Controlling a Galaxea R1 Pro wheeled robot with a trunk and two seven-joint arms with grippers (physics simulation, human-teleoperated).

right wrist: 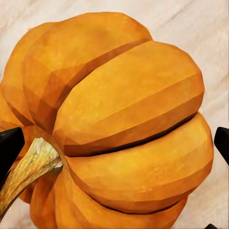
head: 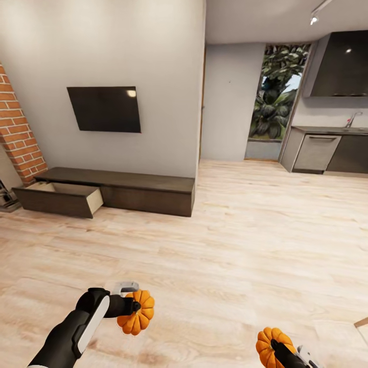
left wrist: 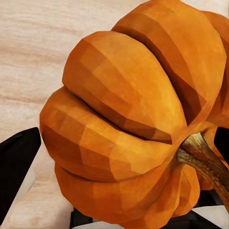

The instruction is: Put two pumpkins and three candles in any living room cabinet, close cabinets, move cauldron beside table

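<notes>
Pumpkins [head: 137, 313] [head: 271, 347] gripped, one per arm; cabinet [head: 115, 190] drawer open

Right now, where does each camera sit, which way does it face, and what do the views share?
Head view: on the head, facing forward and down at the wood floor and the cabinet with one drawer open; both arms show, each end effector holding a pumpkin.
Left wrist view: near the left end effector, looking along its fingers at the left pumpkin.
Right wrist view: near the right end effector, facing the right pumpkin.
Shared: both pumpkins, also in the head view, and the floor.
</notes>
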